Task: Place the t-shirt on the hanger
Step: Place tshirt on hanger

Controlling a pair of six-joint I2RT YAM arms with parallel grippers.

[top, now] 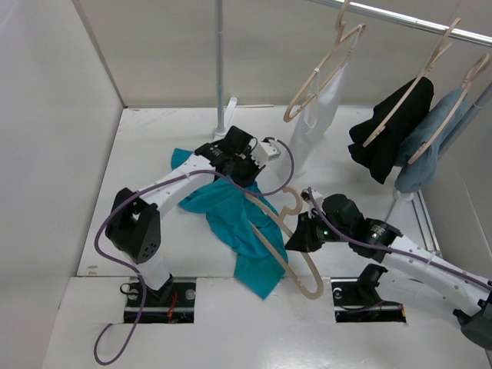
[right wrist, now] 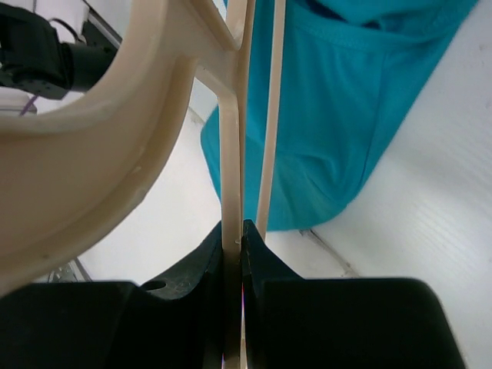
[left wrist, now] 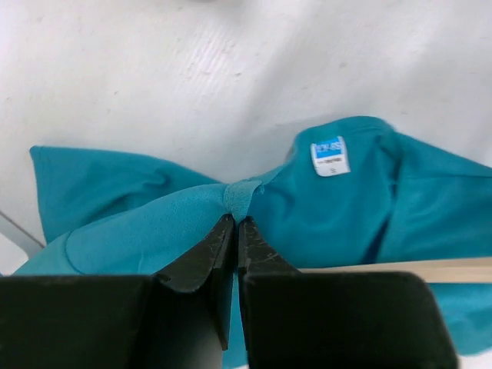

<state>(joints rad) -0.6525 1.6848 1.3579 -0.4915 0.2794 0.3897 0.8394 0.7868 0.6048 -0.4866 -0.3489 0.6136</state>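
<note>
Teal t-shirt (left wrist: 138, 231) fold pinched at the left end effector (left wrist: 236, 221) tips; right end effector (right wrist: 234, 227) clamps the hanger (right wrist: 92, 154). Risk: dragging the hanger could pull the thin fold free.

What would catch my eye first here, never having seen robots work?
The bright teal t-shirt, crumpled in the middle, with the left gripper pinching a fold near its collar label. Beside it, the right gripper clamps a pale hanger lying partly across the shirt. At the back right, other garments hang from a rail.
</note>
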